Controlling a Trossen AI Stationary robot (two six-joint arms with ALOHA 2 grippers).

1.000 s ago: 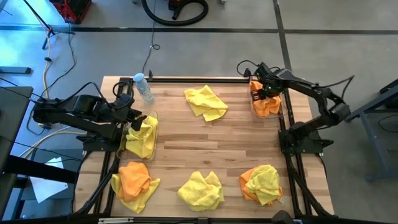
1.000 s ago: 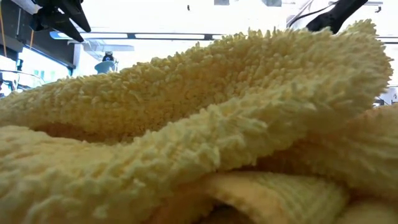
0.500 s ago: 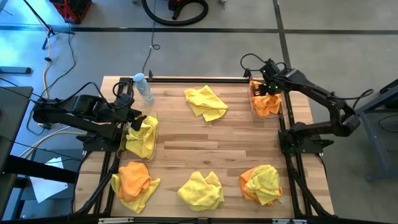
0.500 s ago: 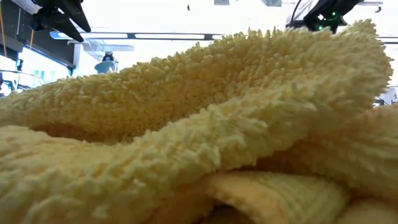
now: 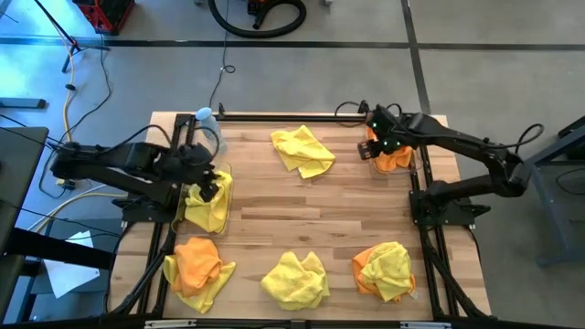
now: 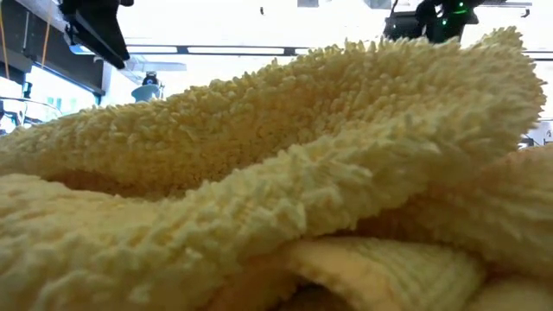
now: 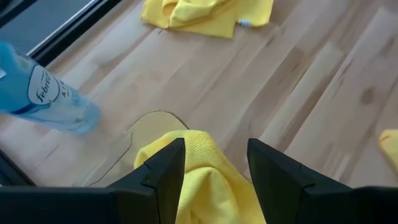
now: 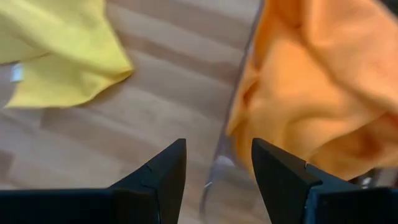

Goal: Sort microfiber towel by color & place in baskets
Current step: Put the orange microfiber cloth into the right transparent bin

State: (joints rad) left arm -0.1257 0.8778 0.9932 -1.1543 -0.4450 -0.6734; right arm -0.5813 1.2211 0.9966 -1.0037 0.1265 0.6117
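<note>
Yellow towels (image 5: 208, 203) fill the left basket (image 5: 226, 174), which stands at the left edge of the surface (image 5: 311, 206). The left tool (image 5: 210, 187) hangs right over them, its fingers (image 7: 163, 167) apart with nothing between them; in the left wrist view yellow cloth shows in the gap, lying below in the basket. Just beyond this tool, toward the far left corner, stands a bottle (image 5: 209, 128) with a blue label.

Orange towels (image 5: 395, 157) lie in the right basket (image 5: 370, 163) near the far right corner. The right tool (image 5: 372, 135) hovers at the middle of that basket's inner side, its fingers (image 8: 160, 175) spread and empty; past them the right wrist view shows the basket's clear wall (image 8: 239, 124), with orange cloth on one side and bare wood on the other.

Between the two tools, at the far middle of the surface, lies a loose yellow towel (image 5: 303, 149). Well away from both tools, along the near edge, are three more heaps: an orange-on-yellow pile (image 5: 196, 265) nearest the left tool's side, a yellow pile (image 5: 294, 278) in the middle, and a mixed orange and yellow pile (image 5: 385, 268) on the right tool's side.

The low view is almost wholly filled by yellow pile fabric (image 6: 276, 173) right against the lens.
</note>
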